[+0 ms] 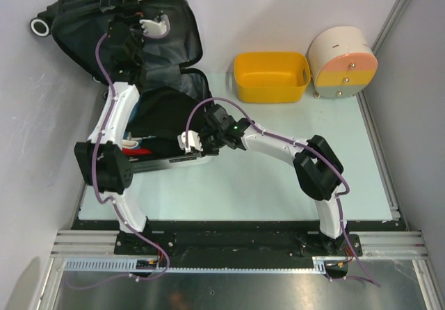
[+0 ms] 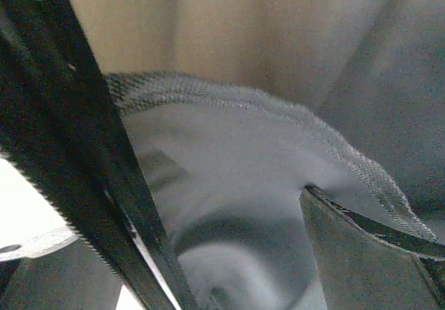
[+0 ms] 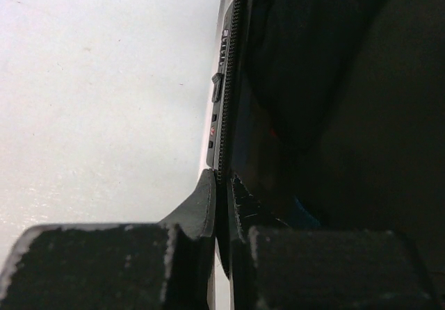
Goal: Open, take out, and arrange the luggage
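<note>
Top view bright, even, sharp; both wrist views blurry up close, luggage [image 3: 334,115] interior v. dark.

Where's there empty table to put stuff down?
Bare patches: between the yellow basket and the right arm; the near strip of table in front of the luggage. Crowded: the left rear, where the open luggage and the left arm sit.

Top view high, looking down on table [image 1: 278,185]; wrist views close against luggage [image 1: 174,46], shared with top.
</note>
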You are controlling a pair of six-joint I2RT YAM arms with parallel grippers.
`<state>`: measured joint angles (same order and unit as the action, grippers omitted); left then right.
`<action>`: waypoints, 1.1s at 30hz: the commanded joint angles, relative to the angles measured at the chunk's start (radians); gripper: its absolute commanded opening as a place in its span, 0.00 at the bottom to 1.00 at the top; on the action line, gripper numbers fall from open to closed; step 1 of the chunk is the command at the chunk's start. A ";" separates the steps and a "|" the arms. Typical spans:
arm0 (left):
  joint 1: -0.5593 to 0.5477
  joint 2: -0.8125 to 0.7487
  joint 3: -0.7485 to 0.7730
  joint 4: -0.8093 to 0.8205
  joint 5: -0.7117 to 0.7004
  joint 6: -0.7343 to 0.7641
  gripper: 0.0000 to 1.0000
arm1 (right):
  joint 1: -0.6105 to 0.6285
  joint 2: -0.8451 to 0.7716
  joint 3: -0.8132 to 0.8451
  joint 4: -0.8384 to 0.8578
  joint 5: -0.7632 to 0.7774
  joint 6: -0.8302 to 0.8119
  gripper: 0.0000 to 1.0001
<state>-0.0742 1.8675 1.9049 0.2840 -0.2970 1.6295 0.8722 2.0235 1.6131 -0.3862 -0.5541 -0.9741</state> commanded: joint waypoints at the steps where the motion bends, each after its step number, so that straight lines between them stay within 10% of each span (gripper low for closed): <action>1: -0.009 -0.166 -0.145 0.041 0.071 -0.088 1.00 | 0.028 0.070 0.073 0.112 0.066 -0.015 0.00; 15: 0.068 0.337 0.580 0.029 0.182 -0.065 1.00 | 0.053 0.075 0.087 0.121 0.060 0.046 0.00; 28: 0.067 0.118 0.111 0.043 0.219 -0.177 1.00 | 0.063 0.052 0.060 0.133 0.063 0.054 0.00; 33: 0.071 0.188 0.155 0.005 0.239 -0.102 1.00 | 0.065 0.052 0.057 0.135 0.063 0.064 0.00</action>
<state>-0.0078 1.9991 2.0106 0.3340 -0.0860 1.5040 0.8993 2.0552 1.6703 -0.4072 -0.5182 -0.8902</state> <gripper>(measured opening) 0.996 0.047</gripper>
